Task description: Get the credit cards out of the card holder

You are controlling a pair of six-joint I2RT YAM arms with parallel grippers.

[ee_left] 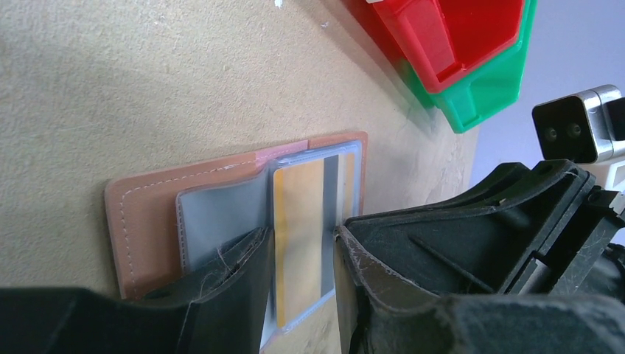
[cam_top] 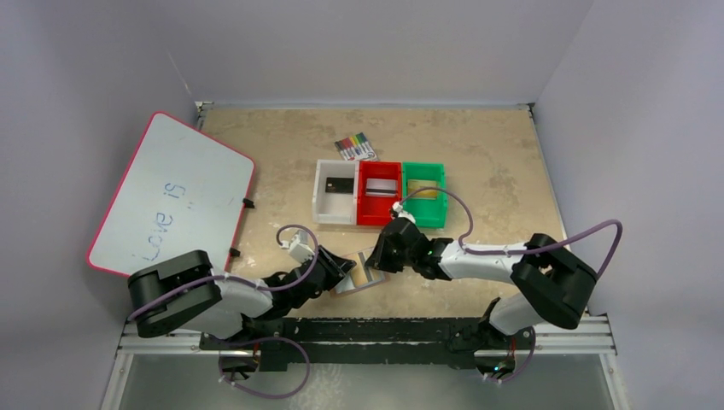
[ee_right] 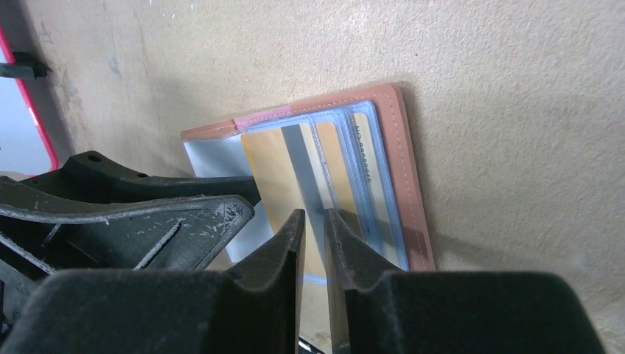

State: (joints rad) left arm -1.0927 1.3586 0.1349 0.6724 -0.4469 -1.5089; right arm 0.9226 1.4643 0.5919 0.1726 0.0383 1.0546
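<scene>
The tan-brown card holder (cam_top: 365,272) lies open on the table between my two grippers. In the left wrist view, the card holder (ee_left: 147,214) has an empty-looking clear left pocket, and a gold credit card (ee_left: 298,221) with a grey stripe in the right one. My left gripper (ee_left: 302,240) is open, its tips down on the pockets either side of that card. My right gripper (ee_right: 313,217) stands over the card's near edge (ee_right: 269,169), jaws a narrow slit apart with nothing seen clamped. A paler card (ee_right: 368,169) sits in the pockets behind.
At the back stand a white bin (cam_top: 321,195) holding a black card, a red bin (cam_top: 367,205) with a silver card, and a green bin (cam_top: 440,198). A pack of markers (cam_top: 355,147) lies beyond them. A red-rimmed whiteboard (cam_top: 171,192) leans at the left.
</scene>
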